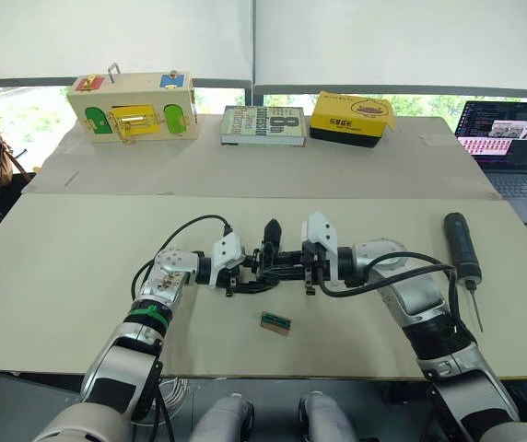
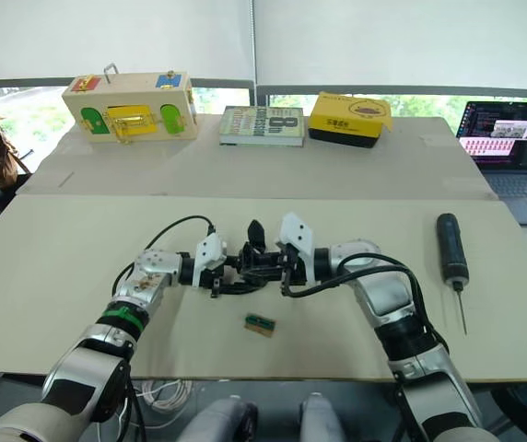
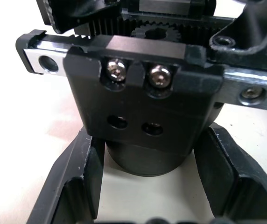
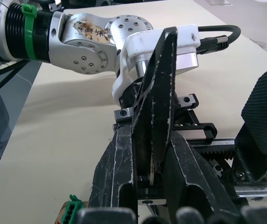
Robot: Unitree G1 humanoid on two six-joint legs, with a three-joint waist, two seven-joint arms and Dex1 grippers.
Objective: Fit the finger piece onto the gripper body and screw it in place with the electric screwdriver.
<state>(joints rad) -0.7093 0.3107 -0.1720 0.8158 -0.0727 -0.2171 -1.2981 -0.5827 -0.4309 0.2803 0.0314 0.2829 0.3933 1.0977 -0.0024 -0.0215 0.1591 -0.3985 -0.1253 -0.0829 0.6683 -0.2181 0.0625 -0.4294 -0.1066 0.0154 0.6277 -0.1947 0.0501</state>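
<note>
Black against pale tabletop, centre frame: left gripper point(image 1: 236, 276) set around chunky black ribbed gripper body point(image 3: 143, 112), base between spread fingers, contact unclear. Just right, right gripper point(image 4: 150, 182) clamped on tapered black plastic finger piece point(image 4: 158, 88), held upright over rack. Fitting step, probably; next: seat blade, then fetch thick black cylindrical electric screwdriver point(image 1: 462, 246), far right.

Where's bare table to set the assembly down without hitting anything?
Bare: the near table left of the left gripper, and the stretch between the green-and-tan block and the right arm. Crowded: around the gripper body, with the green-and-tan block just in front.
</note>
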